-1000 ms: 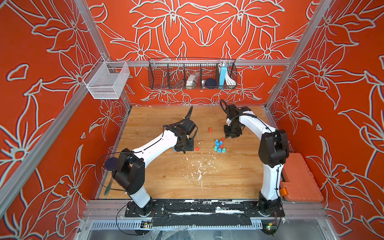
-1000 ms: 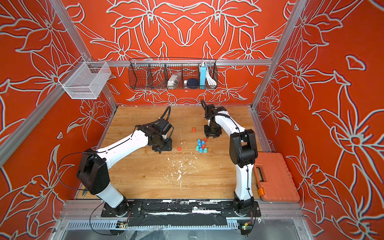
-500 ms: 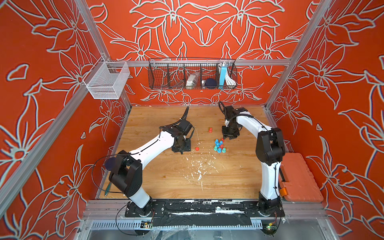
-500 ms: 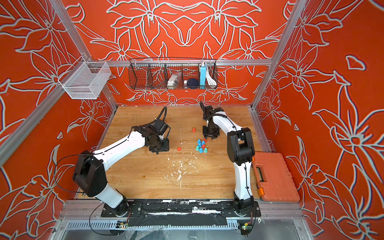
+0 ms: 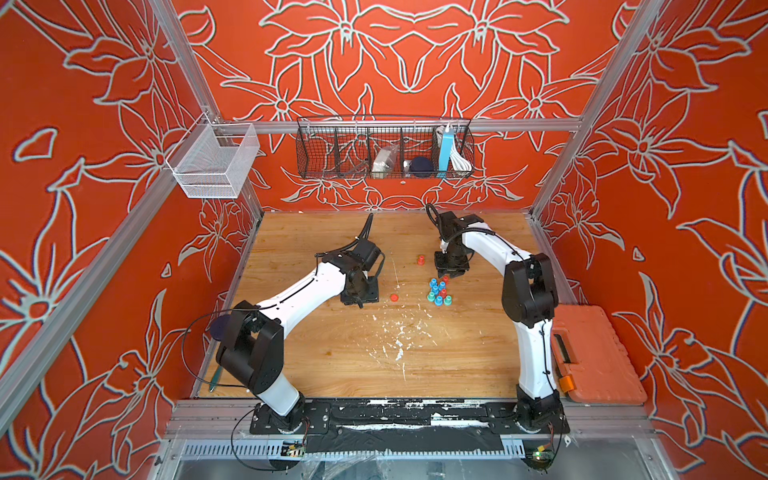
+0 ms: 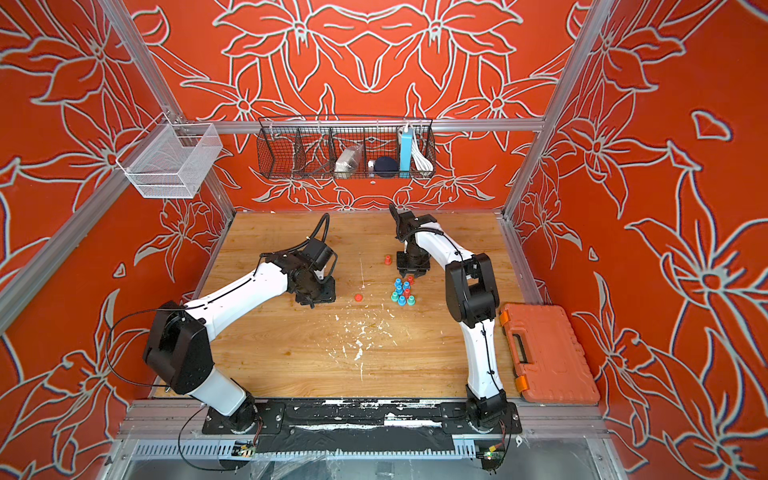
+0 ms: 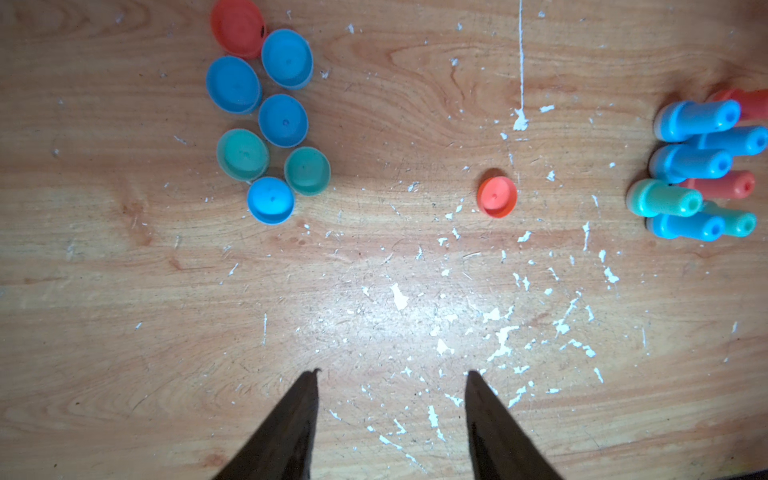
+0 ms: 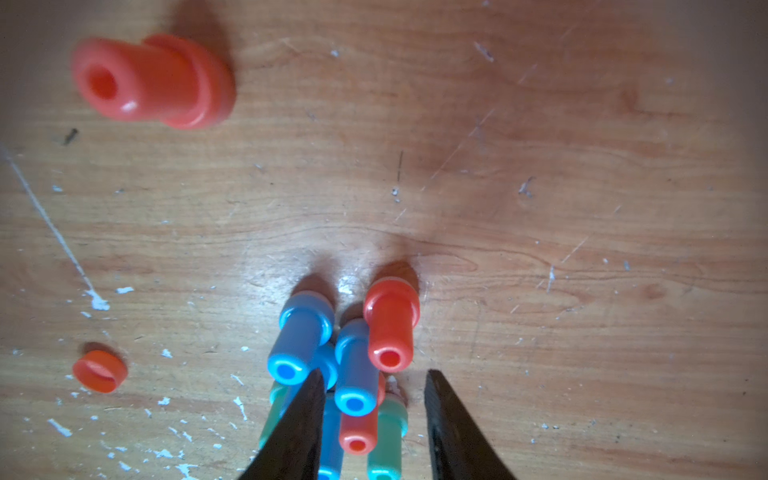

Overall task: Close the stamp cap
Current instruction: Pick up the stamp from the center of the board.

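Progress is nil: the red cap [image 5: 394,297] lies loose on the counter [image 5: 353,353] at mid-frame, apart from the lone red stamp [image 5: 421,260] up-right of it. The left jaws and the right jaws stand partly open, gripping nothing.

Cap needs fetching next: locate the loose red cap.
In both top views the red cap lies alone on the wooden table, just left of the stamp cluster.

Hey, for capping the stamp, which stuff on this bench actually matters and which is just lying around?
For the job:
- lone red stamp
- loose red cap

Probably just lying about:
- bunched stamps
- group of spare caps
- orange case
- black wire basket
- white mesh basket
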Tool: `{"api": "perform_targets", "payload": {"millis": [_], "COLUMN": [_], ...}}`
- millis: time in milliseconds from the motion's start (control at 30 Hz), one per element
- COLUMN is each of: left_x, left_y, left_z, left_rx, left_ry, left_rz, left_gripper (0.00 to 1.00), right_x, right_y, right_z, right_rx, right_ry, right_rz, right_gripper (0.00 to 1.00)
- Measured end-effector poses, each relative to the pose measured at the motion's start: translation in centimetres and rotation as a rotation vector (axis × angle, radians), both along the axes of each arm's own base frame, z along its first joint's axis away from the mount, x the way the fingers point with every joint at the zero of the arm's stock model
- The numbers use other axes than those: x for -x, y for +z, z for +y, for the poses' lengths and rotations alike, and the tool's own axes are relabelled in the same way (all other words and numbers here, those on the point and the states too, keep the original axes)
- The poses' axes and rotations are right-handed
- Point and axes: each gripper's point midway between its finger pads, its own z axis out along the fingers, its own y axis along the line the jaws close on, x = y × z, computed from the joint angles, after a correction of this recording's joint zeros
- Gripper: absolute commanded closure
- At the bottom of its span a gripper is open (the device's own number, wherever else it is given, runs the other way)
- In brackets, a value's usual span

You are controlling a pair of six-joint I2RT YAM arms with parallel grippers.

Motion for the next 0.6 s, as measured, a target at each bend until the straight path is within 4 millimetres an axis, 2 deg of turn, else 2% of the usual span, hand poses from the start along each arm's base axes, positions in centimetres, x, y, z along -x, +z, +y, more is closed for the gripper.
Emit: {"api": "perform_targets", "payload": {"millis": [600], "left_x": [0.13], "left_y": [-0.20], "left_z": [0.17], "left_rx": [0.004], "left_ry": [0.004], "left_rz": [0.008], "left_gripper": [0.43], "right_x": [-0.21], "right_y": [-0.89], "right_z": [-0.34], "right_rx": [0.026], "right_ry": [-0.004], "right_rz": [0.004], "right_gripper": [0.64]}}
